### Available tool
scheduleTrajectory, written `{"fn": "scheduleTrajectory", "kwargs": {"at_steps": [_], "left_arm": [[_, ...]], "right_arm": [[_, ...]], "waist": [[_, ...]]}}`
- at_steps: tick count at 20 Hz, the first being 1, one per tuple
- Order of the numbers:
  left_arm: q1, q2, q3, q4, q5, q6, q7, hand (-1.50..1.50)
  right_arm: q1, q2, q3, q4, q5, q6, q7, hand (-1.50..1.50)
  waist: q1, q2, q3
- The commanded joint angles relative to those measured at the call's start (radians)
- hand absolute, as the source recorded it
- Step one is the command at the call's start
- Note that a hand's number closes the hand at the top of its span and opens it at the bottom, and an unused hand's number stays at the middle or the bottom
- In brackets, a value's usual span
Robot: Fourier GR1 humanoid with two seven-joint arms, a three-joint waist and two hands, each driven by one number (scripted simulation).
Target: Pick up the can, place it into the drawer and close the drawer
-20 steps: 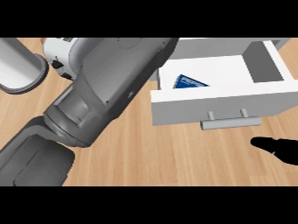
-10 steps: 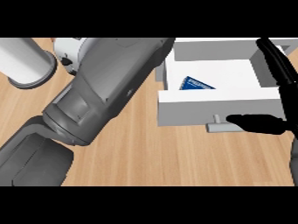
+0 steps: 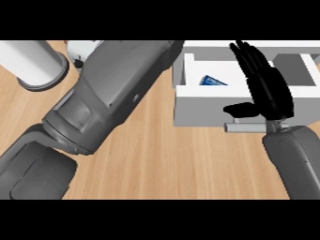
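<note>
The right hand (image 3: 265, 89), fingers straight and holding nothing, has moved up over the open drawer (image 3: 190, 105); the can (image 3: 213, 81) lies inside, closing seems next.

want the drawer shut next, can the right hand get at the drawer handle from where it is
Probably yes. The right hand is open over the drawer front, its thumb just above the grey handle, and nothing lies between them. The left forearm crosses further left, clear of the handle.

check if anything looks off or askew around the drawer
Nothing looks spilled or damaged. The drawer stands open with a blue-labelled item inside, and the right hand is over its front, fingers straight.
</note>
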Motion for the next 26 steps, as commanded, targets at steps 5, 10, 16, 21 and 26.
{"fn": "scheduleTrajectory", "kwargs": {"at_steps": [5, 10, 16, 21, 26], "left_arm": [[0.036, 0.111, -0.001, -0.049, -0.03, -0.059, 0.065, -1.5], [0.08, 0.097, 0.002, -0.102, -0.043, -0.037, 0.055, -1.5], [0.144, 0.176, -0.014, -0.172, -0.057, -0.093, 0.112, -1.5], [0.208, 0.198, -0.03, -0.254, -0.069, -0.095, 0.156, -1.5], [0.265, 0.232, -0.034, -0.33, -0.077, -0.095, 0.163, -1.5]], "right_arm": [[-0.155, 0.072, -0.018, 0.377, 0.12, -0.202, -0.066, -1.5], [-0.281, 0.11, -0.072, 0.595, 0.179, -0.371, -0.058, -1.5], [-0.461, 0.101, -0.136, 0.792, 0.204, -0.459, -0.039, -1.5], [-0.565, 0.063, -0.178, 0.907, 0.188, -0.493, -0.096, -1.5], [-0.634, 0.1, -0.192, 0.999, 0.209, -0.564, -0.076, -1.5]], "waist": [[0.028, -0.008, 0.0], [0.036, -0.005, 0.0], [0.073, -0.003, -0.001], [0.08, -0.006, -0.001], [0.098, -0.002, -0.001]]}}
